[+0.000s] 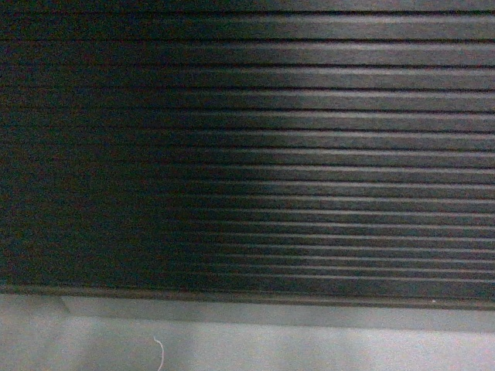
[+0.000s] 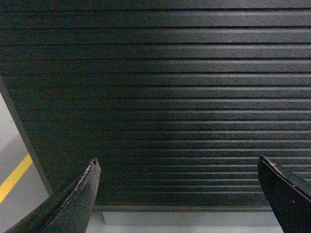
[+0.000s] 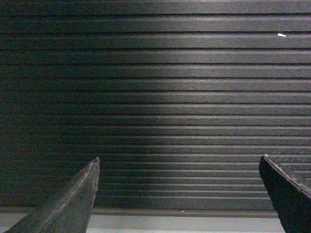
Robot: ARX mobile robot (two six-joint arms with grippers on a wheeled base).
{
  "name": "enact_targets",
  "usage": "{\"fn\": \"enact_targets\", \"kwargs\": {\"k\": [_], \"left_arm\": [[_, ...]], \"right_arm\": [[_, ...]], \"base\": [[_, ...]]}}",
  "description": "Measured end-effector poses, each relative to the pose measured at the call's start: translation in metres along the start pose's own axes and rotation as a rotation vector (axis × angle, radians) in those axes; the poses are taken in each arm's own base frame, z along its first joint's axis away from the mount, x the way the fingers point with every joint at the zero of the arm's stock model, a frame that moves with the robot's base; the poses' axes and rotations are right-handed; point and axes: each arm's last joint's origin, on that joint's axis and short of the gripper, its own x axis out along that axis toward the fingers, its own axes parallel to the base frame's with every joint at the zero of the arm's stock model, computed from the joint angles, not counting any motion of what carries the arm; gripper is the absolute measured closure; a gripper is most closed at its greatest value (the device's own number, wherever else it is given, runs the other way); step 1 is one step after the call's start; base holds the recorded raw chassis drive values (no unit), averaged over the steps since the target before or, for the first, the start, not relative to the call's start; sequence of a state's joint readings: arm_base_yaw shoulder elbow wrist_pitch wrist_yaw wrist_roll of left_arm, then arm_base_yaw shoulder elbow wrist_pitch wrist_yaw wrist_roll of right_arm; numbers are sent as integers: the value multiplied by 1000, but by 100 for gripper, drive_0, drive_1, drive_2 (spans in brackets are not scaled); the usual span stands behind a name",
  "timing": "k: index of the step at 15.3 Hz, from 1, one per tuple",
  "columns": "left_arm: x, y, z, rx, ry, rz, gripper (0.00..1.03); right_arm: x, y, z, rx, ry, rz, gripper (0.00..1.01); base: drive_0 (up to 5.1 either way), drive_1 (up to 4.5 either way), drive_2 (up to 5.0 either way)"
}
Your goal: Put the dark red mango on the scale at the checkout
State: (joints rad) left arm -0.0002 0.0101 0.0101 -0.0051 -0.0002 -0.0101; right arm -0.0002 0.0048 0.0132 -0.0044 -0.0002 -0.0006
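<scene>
The ribbed black front of the checkout (image 1: 247, 154) fills the head view, close up. The same ribbed front fills the left wrist view (image 2: 160, 97) and the right wrist view (image 3: 155, 97). My left gripper (image 2: 178, 160) is open, its two dark fingers wide apart with nothing between them. My right gripper (image 3: 179, 159) is open too and holds nothing. The dark red mango and the scale are out of view. Neither gripper shows in the head view.
Grey floor (image 1: 247, 344) runs along the foot of the counter. The counter's left end (image 2: 24, 136) shows in the left wrist view, with floor and a yellow line (image 2: 14, 178) beside it. A small white speck (image 3: 281, 35) sits on one rib.
</scene>
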Motion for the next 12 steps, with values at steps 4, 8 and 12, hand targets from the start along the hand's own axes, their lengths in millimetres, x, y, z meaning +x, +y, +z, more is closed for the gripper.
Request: {"fn": "enact_targets", "kwargs": {"k": [4,8,12], "left_arm": [[0,0,0,0,-1,0,5],[0,0,0,0,-2,0,5],[0,0,0,0,-2,0,5]], "right_arm": [[0,0,0,0,0,0,3],[0,0,0,0,0,0,3],[0,0,0,0,0,0,3]], "base": [[-13,415,-442],[-13,415,-442],[-13,415,-442]]}}
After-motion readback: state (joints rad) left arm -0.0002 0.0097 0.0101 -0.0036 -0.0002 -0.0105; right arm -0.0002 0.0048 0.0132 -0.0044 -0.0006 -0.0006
